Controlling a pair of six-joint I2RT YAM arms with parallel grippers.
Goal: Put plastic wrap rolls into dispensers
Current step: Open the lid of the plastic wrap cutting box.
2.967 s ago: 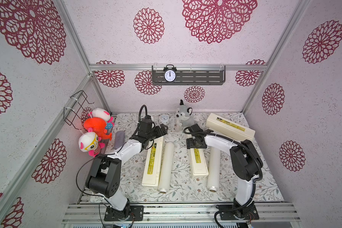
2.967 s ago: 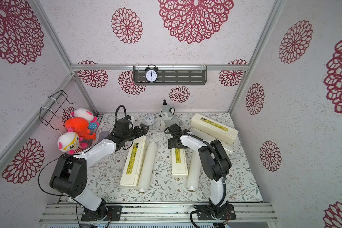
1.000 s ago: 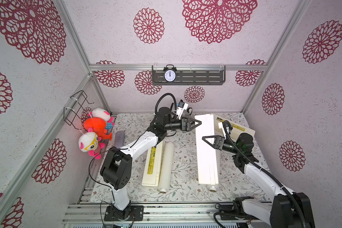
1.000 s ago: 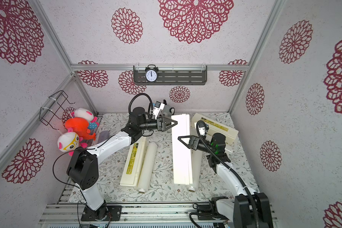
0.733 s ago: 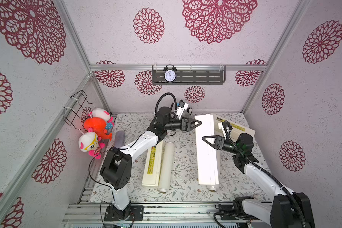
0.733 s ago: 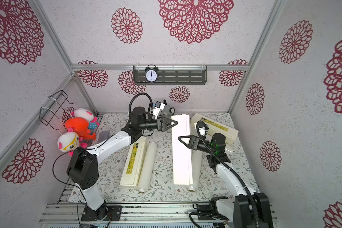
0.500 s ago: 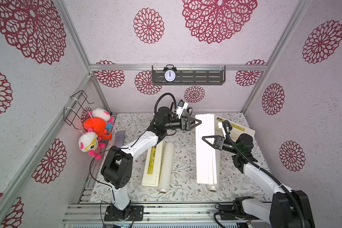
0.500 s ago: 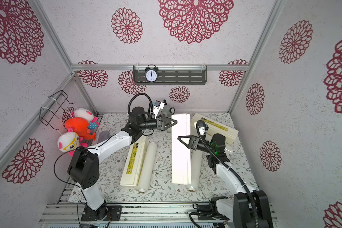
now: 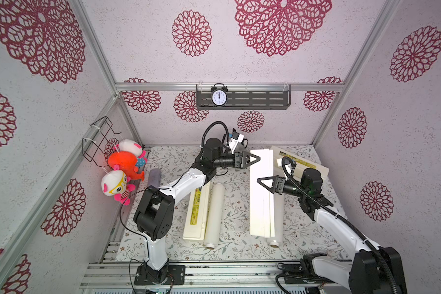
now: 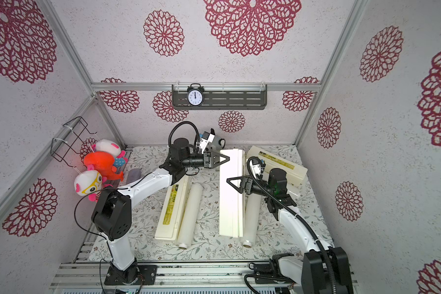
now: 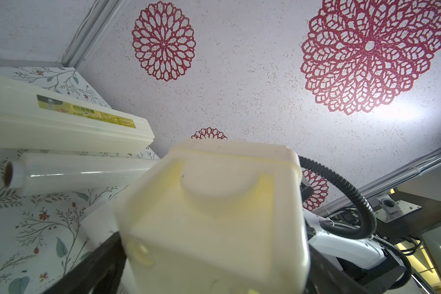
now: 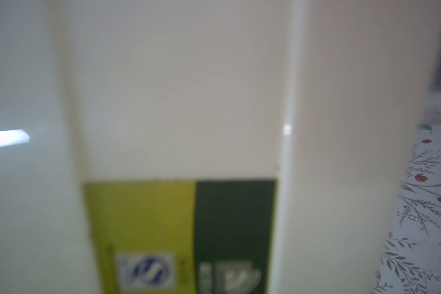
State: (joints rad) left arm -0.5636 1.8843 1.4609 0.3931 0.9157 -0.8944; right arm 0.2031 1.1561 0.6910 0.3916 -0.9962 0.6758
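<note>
Raised off the mat (image 9: 237,193) and turned label-away in the last seconds, the middle dispenser (image 9: 260,203) is now held over the roll (image 9: 278,224). It is pinched by the right gripper (image 9: 262,182) midway. Opening is judged next; the roll is not yet loaded.

The raised dispenser (image 9: 261,193) is cream-white; the dispenser (image 9: 196,206) toward the bench's left edge adds a yellow-green label. The plastic wrap rolls (image 9: 215,213) are glossy translucent white, cores brown. The bench (image 9: 237,203) shows grey-green leaves and small red flowers on white. The walls (image 9: 265,63) are pale with crimson floral medallions.
</note>
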